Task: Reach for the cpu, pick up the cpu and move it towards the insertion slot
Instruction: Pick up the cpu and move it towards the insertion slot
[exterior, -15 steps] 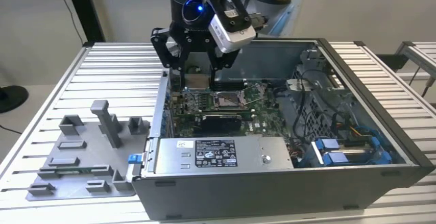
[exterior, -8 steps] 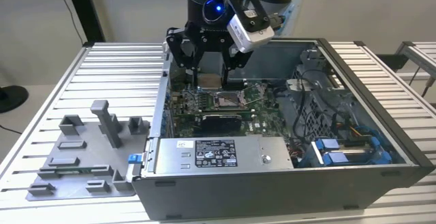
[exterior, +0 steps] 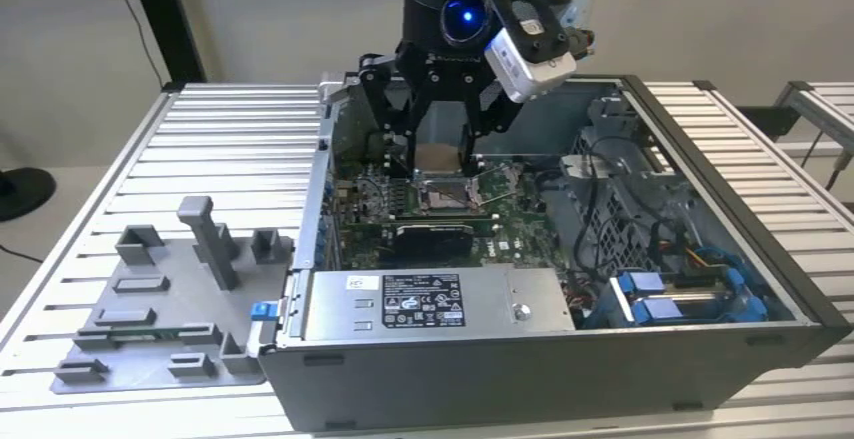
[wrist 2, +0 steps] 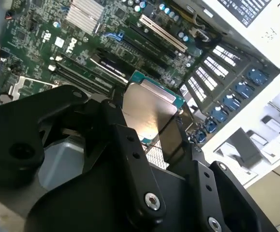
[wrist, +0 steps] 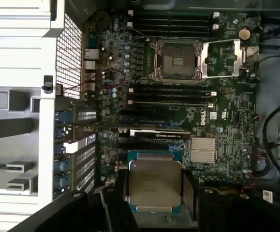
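An open computer case (exterior: pixel 747 259) lies on a slatted metal table (exterior: pixel 227 149), its inside facing up. A green motherboard (wrist: pixel 227 125) covers the floor of the case. The arm (exterior: pixel 461 9) comes down from above into the case, with a white camera (exterior: pixel 531 47) fixed at its side.

To the exterior view's left of the gripper, outside the case, a grey fixture plate (exterior: pixel 160 309) with upright blocks rests on the table. On the near side of the case, in front of the gripper, sits a silver power supply (exterior: pixel 427 301). Blue drive clips (exterior: pixel 674 294) lie at the exterior view's right of the gripper, well apart from it.

The gripper (exterior: pixel 438 159) hangs over the motherboard, its black fingers (wrist: pixel 188 193) clenched on the cpu (wrist: pixel 155 186), one finger on each of two opposite edges. In both wrist views the cpu (wrist 2: pixel 149 108) shows a flat silvery top face with a thin green rim. It is lifted clear of the board.

The slot (exterior: pixel 446 195) lies just below the gripper in the exterior view, touching neither it nor the cpu. In the first wrist view the slot (wrist: pixel 174 61) shows a shiny metal frame around a dark centre, its cover plate (wrist: pixel 222 59) swung open to one side. Long black memory slots (wrist: pixel 171 96) lie on the board between the held cpu and the slot.
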Controlling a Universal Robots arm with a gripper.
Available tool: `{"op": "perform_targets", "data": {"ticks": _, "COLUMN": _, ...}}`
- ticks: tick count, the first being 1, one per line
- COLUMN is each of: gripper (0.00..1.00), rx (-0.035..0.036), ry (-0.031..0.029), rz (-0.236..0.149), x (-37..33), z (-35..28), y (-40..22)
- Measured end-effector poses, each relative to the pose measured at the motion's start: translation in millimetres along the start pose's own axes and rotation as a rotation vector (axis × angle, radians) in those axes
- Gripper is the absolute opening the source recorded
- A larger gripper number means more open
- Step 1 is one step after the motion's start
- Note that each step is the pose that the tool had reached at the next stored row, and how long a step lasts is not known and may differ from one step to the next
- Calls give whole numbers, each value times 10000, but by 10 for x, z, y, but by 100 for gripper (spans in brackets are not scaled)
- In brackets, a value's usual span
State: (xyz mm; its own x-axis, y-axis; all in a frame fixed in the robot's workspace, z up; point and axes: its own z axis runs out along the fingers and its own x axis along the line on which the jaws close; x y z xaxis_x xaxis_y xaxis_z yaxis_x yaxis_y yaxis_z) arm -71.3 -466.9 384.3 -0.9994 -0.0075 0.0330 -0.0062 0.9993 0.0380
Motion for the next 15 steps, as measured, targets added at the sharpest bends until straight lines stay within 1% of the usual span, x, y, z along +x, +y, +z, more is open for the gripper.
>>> {"op": "perform_targets", "data": {"ticks": 4, "gripper": 0, "rx": -1, "ry": -1, "rz": 0, "x": -105, "z": -3, "y": -1}}
{"op": "perform_targets", "data": {"ticks": 10, "gripper": 0, "rx": 0, "ry": 0, "rz": 0, "x": -283, "z": -8, "y": -2}}
{"op": "perform_targets", "data": {"ticks": 13, "gripper": 0, "rx": -1, "ry": -1, "rz": 0, "x": -329, "z": -9, "y": -2}}
{"op": "perform_targets", "data": {"ticks": 15, "gripper": 0, "rx": -1, "ry": -1, "rz": 1, "x": -335, "z": -9, "y": -2}}
